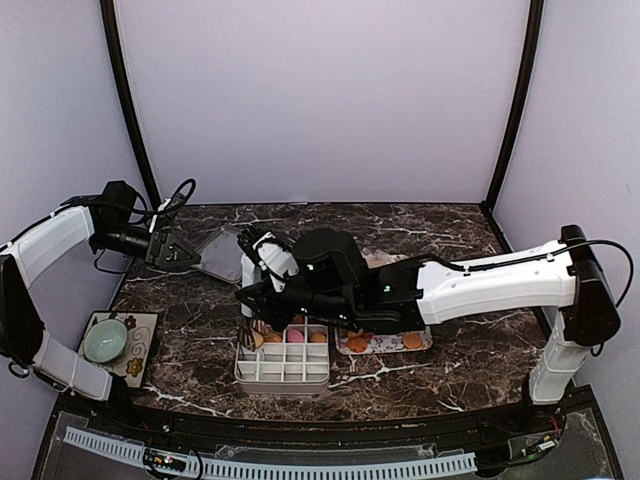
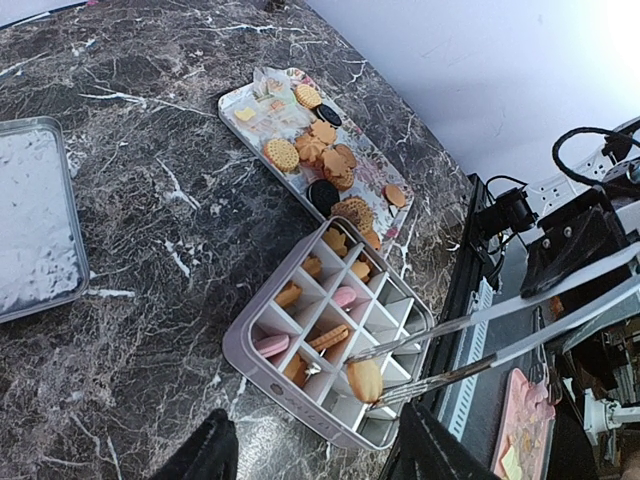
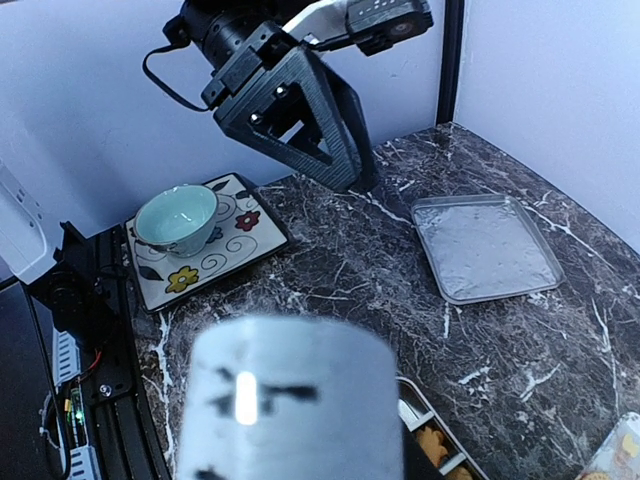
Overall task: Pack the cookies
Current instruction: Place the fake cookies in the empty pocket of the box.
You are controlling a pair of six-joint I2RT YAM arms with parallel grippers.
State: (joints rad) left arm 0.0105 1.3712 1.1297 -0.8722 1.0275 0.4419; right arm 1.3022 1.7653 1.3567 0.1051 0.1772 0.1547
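Observation:
Cookies (image 2: 318,150), round golden ones and black sandwich rounds, lie heaped on a flower-patterned tray (image 2: 232,100). To the left of it stands a grey compartment box (image 2: 255,335) with pink, brown and golden cookies in some cells. Metal tongs (image 2: 470,335) reach in from the right and pinch a golden cookie (image 2: 364,380) just above the box's left cells. My right gripper (image 1: 272,285) is shut on the tongs above the box (image 1: 283,372). In the right wrist view a blurred pale cylinder (image 3: 290,400) hides its fingers. My left gripper (image 2: 315,460) is open and empty, well away from the box.
A grey metal tray (image 1: 215,250) lies at the back left near my left gripper (image 1: 170,252). A teal cup (image 1: 105,340) sits on a flowered square plate (image 1: 140,330) at the front left. The right arm covers most of the cookie tray (image 1: 385,343).

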